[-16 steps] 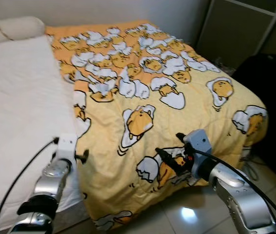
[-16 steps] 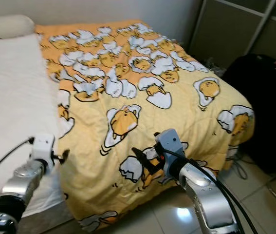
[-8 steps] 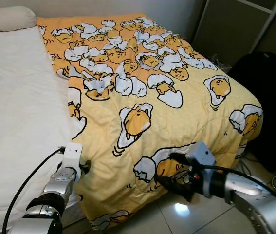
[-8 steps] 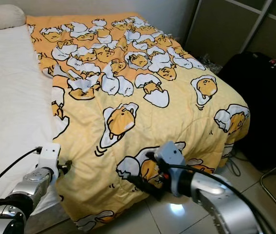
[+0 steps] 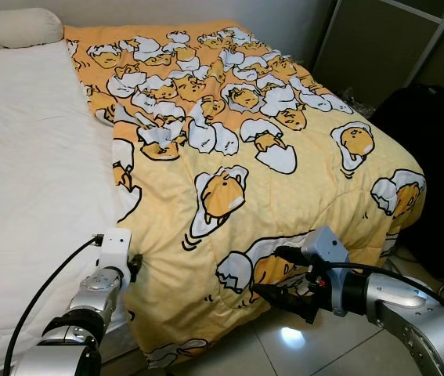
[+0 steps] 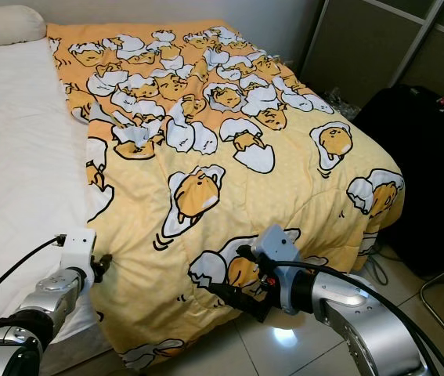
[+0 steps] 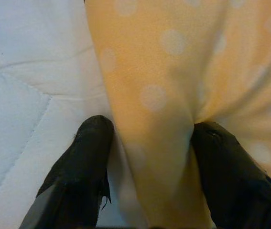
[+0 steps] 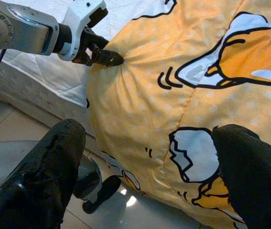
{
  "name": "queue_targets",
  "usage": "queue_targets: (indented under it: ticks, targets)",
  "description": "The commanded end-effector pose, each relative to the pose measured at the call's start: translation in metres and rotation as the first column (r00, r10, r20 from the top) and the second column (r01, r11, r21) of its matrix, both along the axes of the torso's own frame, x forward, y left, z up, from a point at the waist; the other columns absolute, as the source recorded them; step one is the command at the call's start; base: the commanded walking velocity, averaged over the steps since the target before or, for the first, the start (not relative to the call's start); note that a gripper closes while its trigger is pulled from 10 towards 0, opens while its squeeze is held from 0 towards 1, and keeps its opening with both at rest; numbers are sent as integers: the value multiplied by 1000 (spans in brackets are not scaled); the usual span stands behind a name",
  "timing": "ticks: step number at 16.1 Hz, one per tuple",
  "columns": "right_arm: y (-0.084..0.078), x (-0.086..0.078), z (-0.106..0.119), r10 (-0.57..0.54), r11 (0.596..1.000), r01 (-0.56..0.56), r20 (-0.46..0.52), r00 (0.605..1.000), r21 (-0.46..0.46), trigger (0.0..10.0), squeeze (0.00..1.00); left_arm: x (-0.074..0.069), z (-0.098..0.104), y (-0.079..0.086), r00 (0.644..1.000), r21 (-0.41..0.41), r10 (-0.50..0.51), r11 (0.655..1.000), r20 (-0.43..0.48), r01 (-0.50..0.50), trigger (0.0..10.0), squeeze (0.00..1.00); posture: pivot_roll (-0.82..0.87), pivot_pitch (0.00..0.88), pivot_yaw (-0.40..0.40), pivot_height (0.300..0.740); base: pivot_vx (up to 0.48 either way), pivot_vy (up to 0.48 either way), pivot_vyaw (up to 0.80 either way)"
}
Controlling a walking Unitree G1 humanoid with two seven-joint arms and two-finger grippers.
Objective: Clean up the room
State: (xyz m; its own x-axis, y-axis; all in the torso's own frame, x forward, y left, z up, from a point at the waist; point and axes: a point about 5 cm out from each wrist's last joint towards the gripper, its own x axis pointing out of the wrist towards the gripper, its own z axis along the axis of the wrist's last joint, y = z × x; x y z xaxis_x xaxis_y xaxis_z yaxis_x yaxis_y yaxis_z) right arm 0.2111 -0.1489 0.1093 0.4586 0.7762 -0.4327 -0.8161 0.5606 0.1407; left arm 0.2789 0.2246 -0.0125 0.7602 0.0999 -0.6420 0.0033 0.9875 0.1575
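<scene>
A yellow blanket (image 5: pixel 229 117) printed with egg cartoons covers the right half of the bed and hangs over its foot. My left gripper (image 5: pixel 136 263) is at the blanket's left edge near the foot, open with its fingers on either side of that edge; the right wrist view also catches that gripper on the blanket (image 8: pixel 107 58). My right gripper (image 5: pixel 280 274) is open at the hanging front of the blanket, its fingers (image 8: pixel 49 176) spread wide with the cloth (image 8: pixel 173 95) bulging between them.
The bare white mattress (image 5: pixel 34 172) takes up the left half of the bed, with a pillow (image 5: pixel 18 25) at its head. A black bag (image 5: pixel 433 133) stands at the right beside a dark wardrobe (image 5: pixel 370 47). Glossy tiled floor (image 5: pixel 284 352) lies below the bed's foot.
Over the second my right gripper shifted a little at the blanket's hanging front and turned. The left gripper stays on the blanket edge. The camera tilted slightly.
</scene>
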Motion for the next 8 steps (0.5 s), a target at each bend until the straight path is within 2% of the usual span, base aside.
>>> queue_targets:
  ticks: [1, 8]
  targets:
    - [0, 1, 1, 3, 1000, -3, 7, 1000, -6, 10000, 0, 1, -1, -6, 1000, -3, -27, 1000, -10, 27, 0, 35, -164, 0, -57, 740, 0, 0, 0]
    - [-2, -2, 0, 34, 999, -34, -13, 999, 2, 10000, 0, 0, -1, -7, 997, 21, -79, 997, 2, 79, 0, 8, -161, 0, -42, 740, 0, 0, 0]
